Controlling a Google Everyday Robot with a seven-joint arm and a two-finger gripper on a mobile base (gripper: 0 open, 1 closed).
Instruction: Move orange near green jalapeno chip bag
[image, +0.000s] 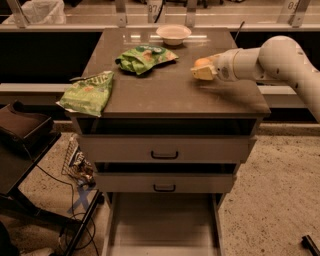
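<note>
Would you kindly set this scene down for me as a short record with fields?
gripper: over the right side of the table, shut on the orange
orange: held in the gripper
middle green chip bag: on the tabletop, left of the gripper, apart from it
left green chip bag: overhanging the table's left edge
white bowl: at the back edge
lowest drawer: pulled out
</note>
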